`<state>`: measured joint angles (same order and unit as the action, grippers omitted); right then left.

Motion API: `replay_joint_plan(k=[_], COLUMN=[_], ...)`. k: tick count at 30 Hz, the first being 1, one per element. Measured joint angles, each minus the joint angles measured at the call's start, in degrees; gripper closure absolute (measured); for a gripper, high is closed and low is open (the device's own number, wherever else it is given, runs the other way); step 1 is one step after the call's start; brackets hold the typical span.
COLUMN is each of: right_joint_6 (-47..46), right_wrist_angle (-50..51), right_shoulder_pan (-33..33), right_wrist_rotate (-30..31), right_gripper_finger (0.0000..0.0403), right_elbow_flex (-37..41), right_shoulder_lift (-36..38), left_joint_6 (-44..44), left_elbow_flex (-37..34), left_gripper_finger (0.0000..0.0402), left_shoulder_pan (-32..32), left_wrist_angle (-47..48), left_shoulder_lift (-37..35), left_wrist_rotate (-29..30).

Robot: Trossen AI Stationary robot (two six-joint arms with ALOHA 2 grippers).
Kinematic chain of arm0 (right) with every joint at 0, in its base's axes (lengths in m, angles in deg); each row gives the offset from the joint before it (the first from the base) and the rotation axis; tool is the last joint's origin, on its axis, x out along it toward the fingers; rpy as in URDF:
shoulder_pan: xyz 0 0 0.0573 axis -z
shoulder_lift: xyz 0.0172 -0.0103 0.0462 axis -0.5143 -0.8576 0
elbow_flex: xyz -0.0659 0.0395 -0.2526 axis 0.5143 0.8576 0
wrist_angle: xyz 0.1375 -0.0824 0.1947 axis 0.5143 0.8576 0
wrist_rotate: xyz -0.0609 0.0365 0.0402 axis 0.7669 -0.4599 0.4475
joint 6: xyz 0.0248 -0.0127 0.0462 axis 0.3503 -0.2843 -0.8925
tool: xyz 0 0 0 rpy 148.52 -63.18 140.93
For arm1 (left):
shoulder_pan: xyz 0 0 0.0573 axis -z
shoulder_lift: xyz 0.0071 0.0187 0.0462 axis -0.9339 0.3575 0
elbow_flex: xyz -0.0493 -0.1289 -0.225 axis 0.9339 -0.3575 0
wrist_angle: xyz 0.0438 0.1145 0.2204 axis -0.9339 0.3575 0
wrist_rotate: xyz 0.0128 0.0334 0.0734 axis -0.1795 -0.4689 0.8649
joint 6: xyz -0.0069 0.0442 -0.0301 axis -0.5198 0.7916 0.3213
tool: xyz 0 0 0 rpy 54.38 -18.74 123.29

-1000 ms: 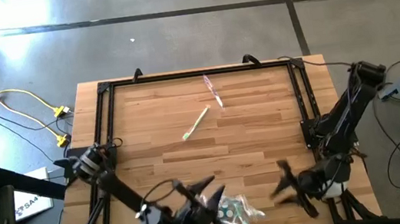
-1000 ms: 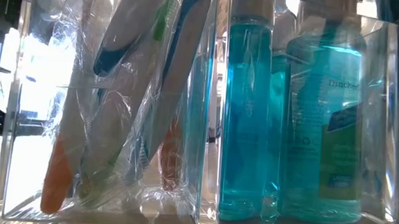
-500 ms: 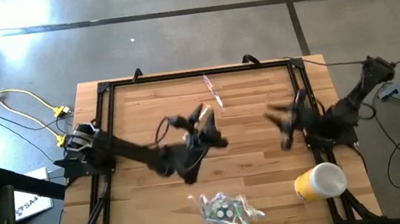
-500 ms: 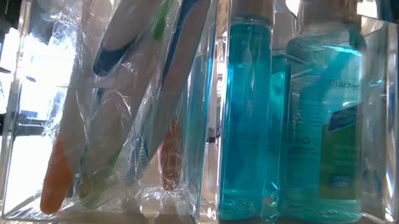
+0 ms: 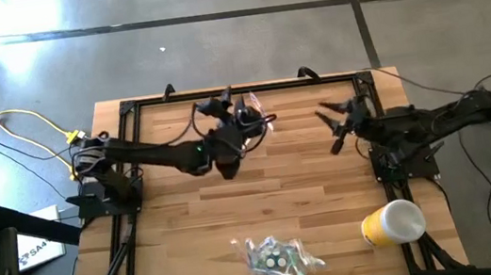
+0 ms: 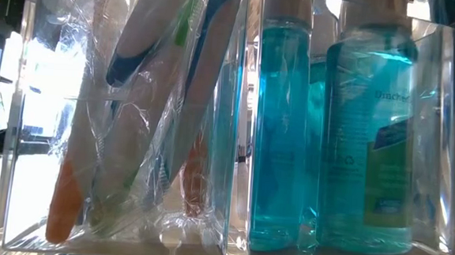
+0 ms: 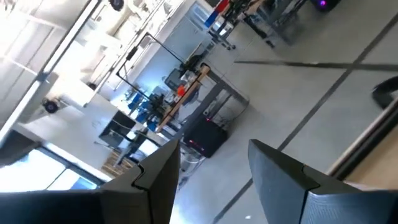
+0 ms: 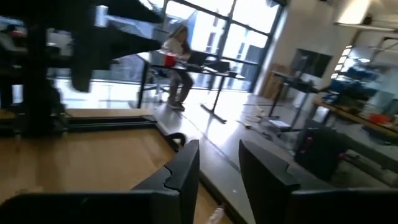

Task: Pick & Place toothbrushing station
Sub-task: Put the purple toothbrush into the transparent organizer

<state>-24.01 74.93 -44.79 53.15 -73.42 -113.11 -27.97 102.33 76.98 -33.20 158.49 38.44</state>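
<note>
Bare table (image 5: 308,181) centre; cup (image 5: 393,223), packet (image 5: 278,257) nearside

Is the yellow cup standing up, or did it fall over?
The yellow cup is near the table's front right corner; the high view shows its side and round white end. Whether it stands or fell over, cannot tell.

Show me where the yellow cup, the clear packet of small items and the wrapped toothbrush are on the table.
yellow cup (image 5: 393,223), high view, on its side wall.
clear packet (image 5: 277,257), high view, on its middle.
wrapped toothbrush (image 5: 265,116), high view, on the wrapper beside the left gripper.
</note>
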Motion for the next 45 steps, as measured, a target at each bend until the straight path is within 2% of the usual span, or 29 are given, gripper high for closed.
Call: replay_joint_plan(k=[3,5,7,10,12,14,17,19,22,29,35,45], right_joint_6=[-4.44,-6.53,-8.23,-11.5,-13.21,-14.69,-18.05,-20.24,-21.9,-24.03,-26.06,-25.16], right_wrist_angle=[0.51,0.75,1.74,3.96,5.34,7.01,13.15,19.07,24.92,29.84,30.13,30.29], right_shoulder_pan=[4.98,8.65,12.53,17.85,21.16,24.0,28.48,31.33,34.91,40.82,41.82,42.36], right_wrist_rotate=[-8.62,-12.57,-16.73,-23.45,-27.51,-30.82,-35.39,-38.46,-42.45,-54.03,-54.0,-53.29], right_gripper_finger=[0.0298,0.0298,0.0298,0.0298,0.0298,0.0298,0.0298,0.0298,0.0298,0.0298,0.0298,0.0297], right_elbow_flex=[0.0,-0.42,-1.55,-3.97,-6.13,-8.75,-14.76,-19.09,-24.26,-31.93,-35.43,-35.74], right_shoulder_lift=[-2.06,-3.98,-6.57,-11.28,-14.69,-18.19,-24.63,-29.38,-36.39,-49.46,-57.44,-65.35], left_joint_6=[-2.73,-8.57,-18.62,-36.36,-44.43,-49.96,-54.41,-55.29,-55.43,-54.53,-53.72,-55.25], left_elbow_flex=[0.0,0.02,0.02,0.09,0.1,0.07,0.11,-0.02,-1.3,-7.75,-13.54,-17.64], left_gripper_finger=[0.0217,0.0217,0.0217,0.0217,0.0217,0.0217,0.0217,0.0217,0.0217,0.0217,0.0217,0.0217], left_shoulder_pan=[-1.06,-1.39,-2.14,-5.17,-8.6,-12.02,-15.12,-16.68,-18.22,-19.61,-19.54,-19.54], left_wrist_angle=[9.41,18.28,31.1,48.57,55.28,61.44,67.14,71.55,73.02,74.31,73.32,72.51], left_shoulder_lift=[-2.71,-5.04,-8.34,-13.41,-15.33,-16.54,-16.6,-16.52,-16.6,-18.72,-19.37,-19.2], left_wrist_rotate=[-2.62,-7.58,-17.38,-39.63,-51.22,-59.61,-67.33,-69.48,-70.37,-71.29,-72.83,-74.87])
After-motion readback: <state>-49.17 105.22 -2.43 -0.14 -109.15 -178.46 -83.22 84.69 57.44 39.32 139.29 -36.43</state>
